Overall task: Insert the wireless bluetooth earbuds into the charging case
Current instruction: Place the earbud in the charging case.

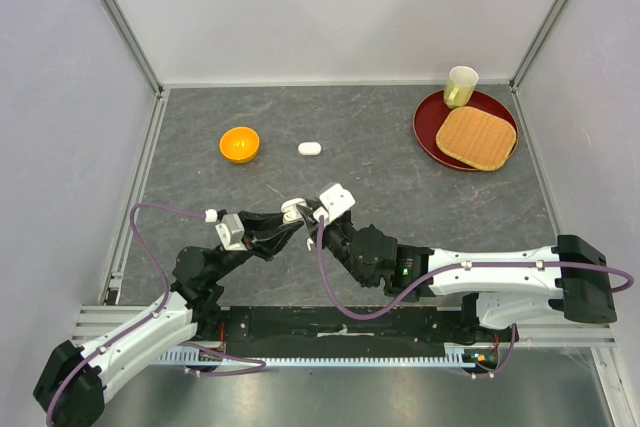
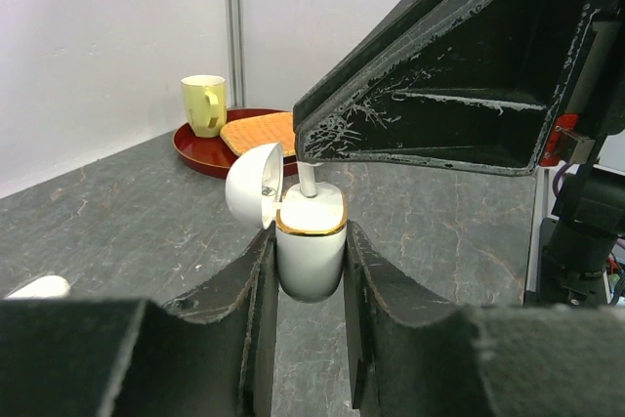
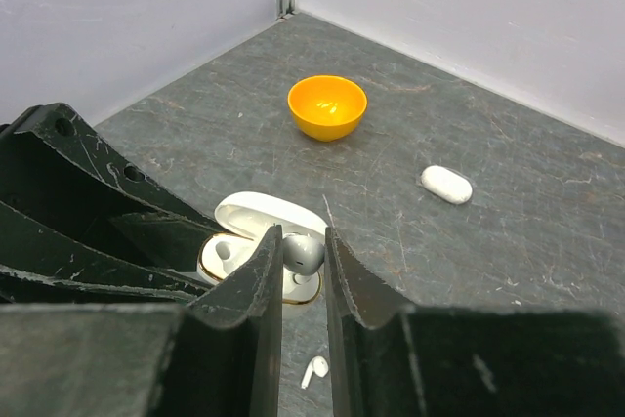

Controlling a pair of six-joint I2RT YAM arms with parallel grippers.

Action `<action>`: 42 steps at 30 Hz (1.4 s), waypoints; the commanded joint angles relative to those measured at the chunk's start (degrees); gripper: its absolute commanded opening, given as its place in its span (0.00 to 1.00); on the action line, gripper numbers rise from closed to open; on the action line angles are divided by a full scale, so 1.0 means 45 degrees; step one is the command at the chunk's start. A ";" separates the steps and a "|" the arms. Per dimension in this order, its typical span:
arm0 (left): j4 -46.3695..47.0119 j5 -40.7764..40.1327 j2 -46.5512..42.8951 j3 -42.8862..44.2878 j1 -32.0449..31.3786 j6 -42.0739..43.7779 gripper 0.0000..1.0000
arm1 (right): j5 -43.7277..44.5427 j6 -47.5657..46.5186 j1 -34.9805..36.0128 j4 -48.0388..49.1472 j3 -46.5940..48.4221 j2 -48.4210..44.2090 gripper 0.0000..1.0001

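Item: charging case [image 2: 311,259], white with a gilt rim, lid [image 2: 254,186] hinged open and tilted back. It is held upright, apparently off the table [image 1: 420,207], by the left gripper [image 2: 311,241], whose two fingers are closed onto the case's body, one against each side. Item: earbud [image 3: 304,255], white, pinched by its head between the narrowly parted fingers of the right gripper [image 3: 302,241]. The left wrist view shows its stem pointing down, the tip at or just inside the case's rim, on the side next to the lid. Step in hand, by judgement: seating this earbud in its well, with insertion begun but not finished, since the head stands clear above the rim. The next move calls for a short, straight descent along the line of the well with the case kept steady, and release only once the bud sits flush. A slanted stem would likely catch on the rim. Whether the case's other well is filled cannot be told. Second earbud [image 3: 313,370]: loose on the table, near the charging case on its near side, below the right gripper. Also present: closed case [image 3: 446,185] and orange bowl [image 3: 327,106], both beyond the charging case and well apart from it.
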 commanded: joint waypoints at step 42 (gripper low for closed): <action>0.1765 -0.1606 -0.0372 0.0150 0.0000 0.1464 0.02 | -0.1205 1.0638 -0.5354 -1.0432 0.2897 -0.2481 0.91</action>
